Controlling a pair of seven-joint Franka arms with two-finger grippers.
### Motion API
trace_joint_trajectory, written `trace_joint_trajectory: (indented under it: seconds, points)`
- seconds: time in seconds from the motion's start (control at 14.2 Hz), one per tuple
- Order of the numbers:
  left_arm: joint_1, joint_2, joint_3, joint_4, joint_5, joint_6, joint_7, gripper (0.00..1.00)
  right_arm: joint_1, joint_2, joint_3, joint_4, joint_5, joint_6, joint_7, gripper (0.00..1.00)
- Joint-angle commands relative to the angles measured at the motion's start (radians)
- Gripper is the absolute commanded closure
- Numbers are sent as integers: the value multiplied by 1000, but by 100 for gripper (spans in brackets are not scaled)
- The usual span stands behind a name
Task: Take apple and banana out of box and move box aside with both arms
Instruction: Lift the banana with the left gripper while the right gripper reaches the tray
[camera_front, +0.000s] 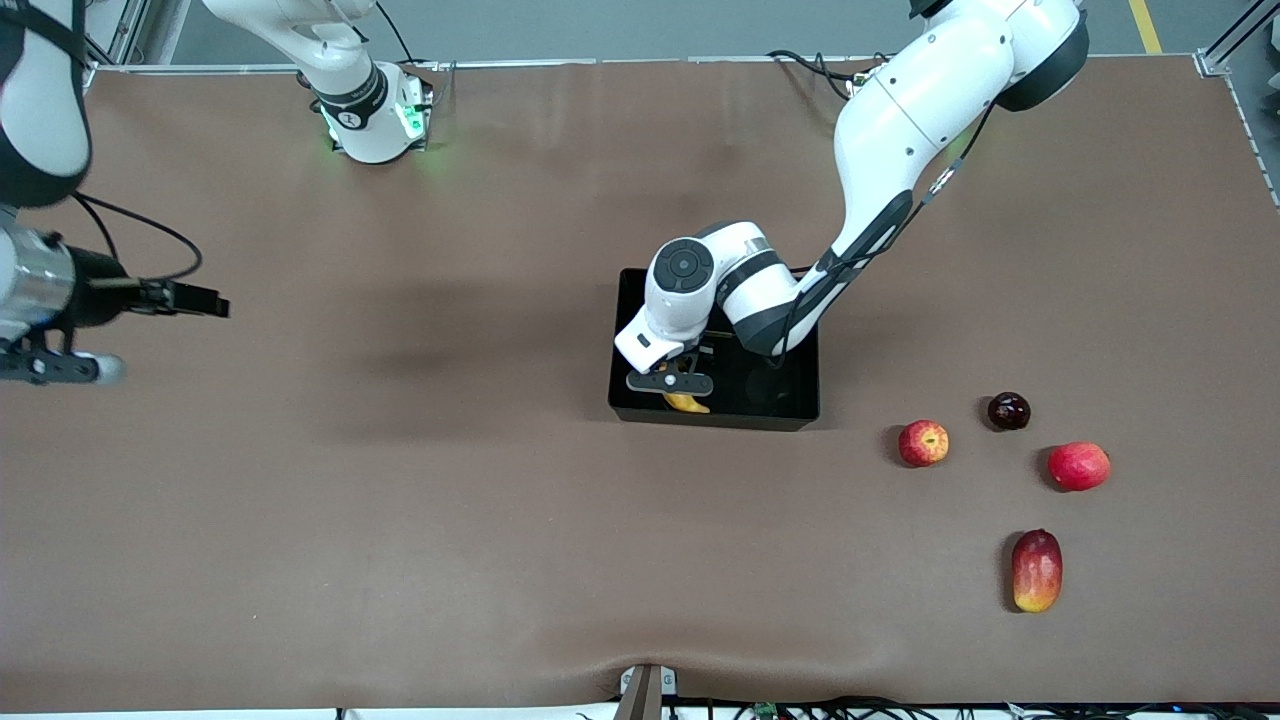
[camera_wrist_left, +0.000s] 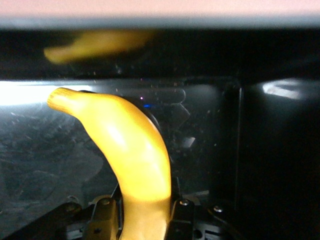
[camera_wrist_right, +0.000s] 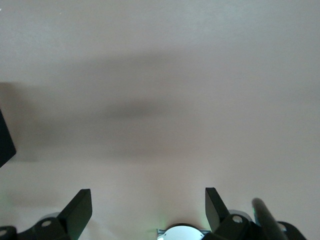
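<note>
Brown tabletop, black box (camera_front: 800, 400) at centre: my left gripper (camera_front: 672, 384) pinches the banana (camera_wrist_left: 131, 159) inside it, mid-length, soft and smooth-skinned so gentle pressure seems wise; my right gripper (camera_wrist_right: 148, 209) is moving, fingers spread, empty.

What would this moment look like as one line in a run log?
left tool: in box, shut on banana | right tool: open, moving over bare table | apple: out, on table

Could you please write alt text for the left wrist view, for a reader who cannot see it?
The left gripper is shut on a yellow banana inside the glossy black box. The banana curves away from the fingers, and its blurred reflection shows on the box wall.
</note>
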Motion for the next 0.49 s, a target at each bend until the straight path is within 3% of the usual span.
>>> trace_joint_trajectory:
  seconds: [0.0, 0.42]
  points:
    - [9, -81, -2, -5, 13, -37, -8, 100, 47, 12, 1, -23, 46, 35, 18, 0]
    - [58, -255, -18, 1, -20, -147, 36, 100, 257, 27, 1, -73, 104, 170, 266, 0]
